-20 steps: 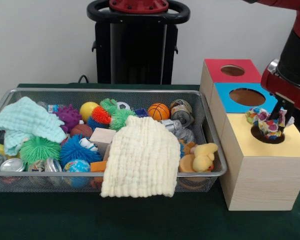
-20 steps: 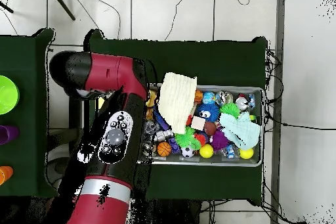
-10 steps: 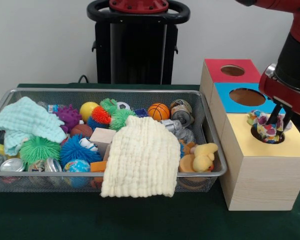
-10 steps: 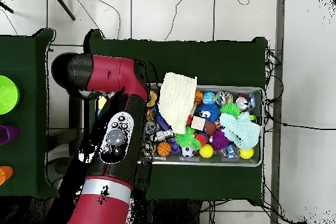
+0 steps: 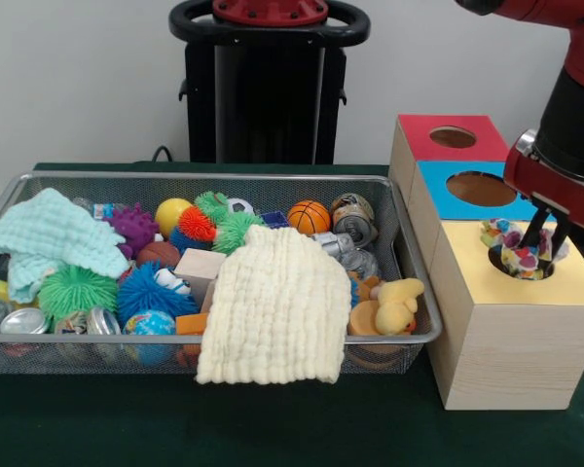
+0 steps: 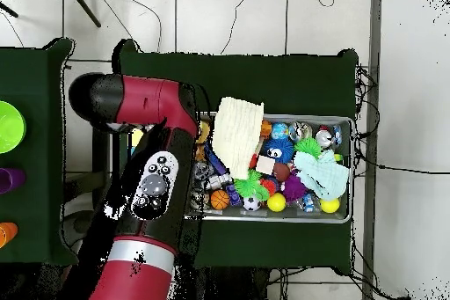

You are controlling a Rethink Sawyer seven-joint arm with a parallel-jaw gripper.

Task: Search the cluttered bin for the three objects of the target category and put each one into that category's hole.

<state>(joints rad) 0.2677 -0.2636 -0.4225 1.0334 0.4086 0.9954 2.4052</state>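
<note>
Green-covered worktop, white wall behind. Wire mesh bin at centre-left, holding: cream waffle cloth draped over the front rim; mint cloth at the left end; spiky balls in purple, green, blue and orange; miniature basketball; yellow ball; wooden block; tins; yellow duck at the right end. Beside the bin, wooden sorting box with red, blue and yellow tops, one round hole each. Gripper over the yellow top's hole, fingers pinching a multicoloured patterned cloth partly inside the hole. Overhead view: arm covers the box.
</note>
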